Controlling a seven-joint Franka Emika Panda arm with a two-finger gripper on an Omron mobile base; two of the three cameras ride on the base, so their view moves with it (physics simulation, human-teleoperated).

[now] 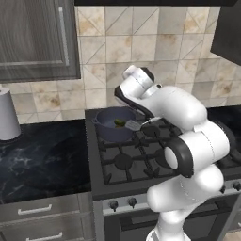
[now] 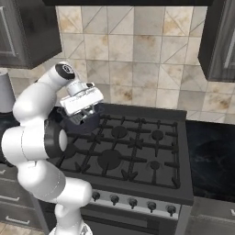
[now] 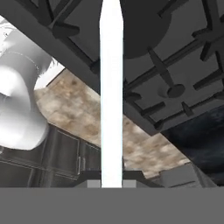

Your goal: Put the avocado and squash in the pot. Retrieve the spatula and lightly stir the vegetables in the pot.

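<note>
The kitchen had a beige tiled backsplash [image 1: 155,42] behind a black gas stove [image 2: 137,151], with dark wood cabinets [image 1: 37,37] overhead and a dark marbled counter [image 1: 42,155] to the stove's left. A pale grey cylinder [image 1: 7,115] stood on that counter near the wall. A row of knobs [image 2: 133,202] ran along the stove's front panel; I could read no brand, label or writing anywhere.

The pot [image 1: 113,126] sat on the rear left burner, dark blue-grey. Inside it lay a small patch of green and yellow-olive, which I took for the squash [image 1: 118,122] and the avocado, though they were too small to tell apart.

The white arm bent over the stove, its gripper [image 2: 84,114] held above the pot's rim. The fingers were closed tight on the spatula [image 1: 133,125], whose slotted grey head rested at the pot's near right edge, just beside the vegetables. From the hand's own camera, the spatula's pale handle [image 3: 111,96] ran straight up the middle, crossing the burner grates [image 3: 175,65] and a strip of tile.
</note>
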